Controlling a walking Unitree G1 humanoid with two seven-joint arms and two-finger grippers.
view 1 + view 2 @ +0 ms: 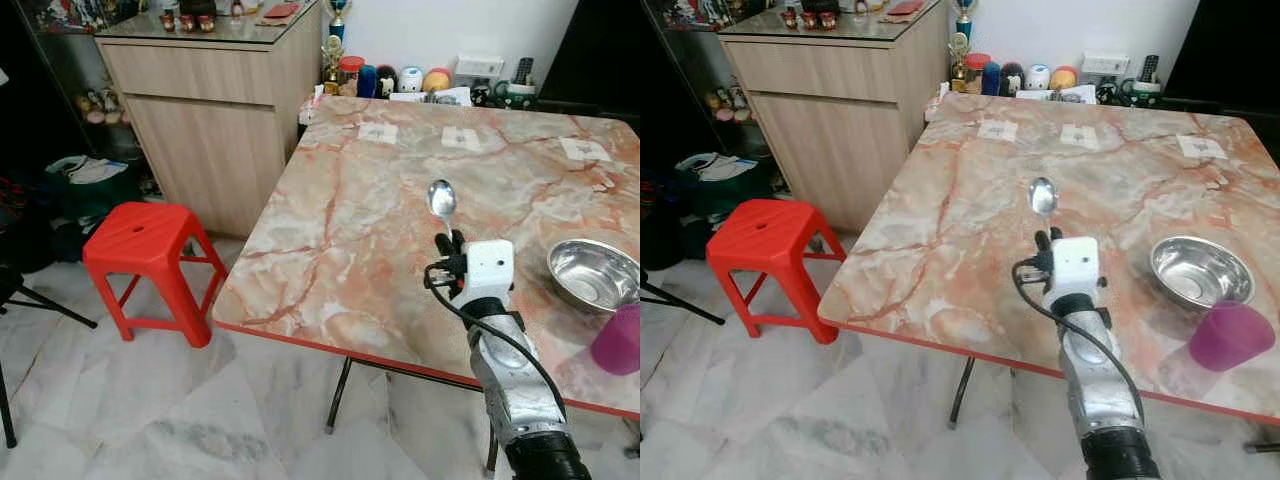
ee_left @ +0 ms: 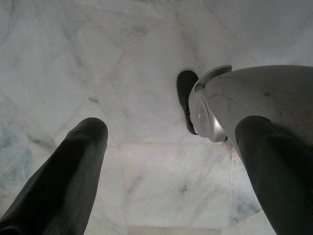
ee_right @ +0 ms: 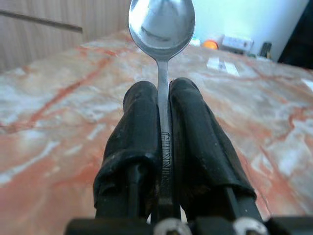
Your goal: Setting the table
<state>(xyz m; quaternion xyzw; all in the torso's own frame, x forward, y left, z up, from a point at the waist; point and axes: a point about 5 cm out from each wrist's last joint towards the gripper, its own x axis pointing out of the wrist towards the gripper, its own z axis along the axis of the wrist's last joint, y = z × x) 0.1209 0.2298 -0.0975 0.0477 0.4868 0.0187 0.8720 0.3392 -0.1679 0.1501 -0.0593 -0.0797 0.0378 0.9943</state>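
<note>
My right gripper (image 3: pixel 164 112) pinches a spoon (image 1: pixel 441 200) over the marble table (image 1: pixel 340 230). A bowl (image 1: pixel 592 272) sits near the right edge, the purple cup (image 1: pixel 618 340) partly cut off. My left gripper (image 2: pixel 166 152) hangs open over the floor (image 2: pixel 146 49).

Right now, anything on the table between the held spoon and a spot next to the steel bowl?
Nothing visible. The right gripper is shut on the spoon over bare marble table. The steel bowl sits to the robot's right of it, the purple cup nearer the table's front edge, in front of the bowl.

I take the table (image 1: pixel 340 260) as landmark. Bowl (image 1: pixel 592 272) on its near right part, cup (image 1: pixel 620 340) before the bowl. Stool (image 1: pixel 148 240) left of it, cabinet (image 1: pixel 215 120) behind-left.
</note>
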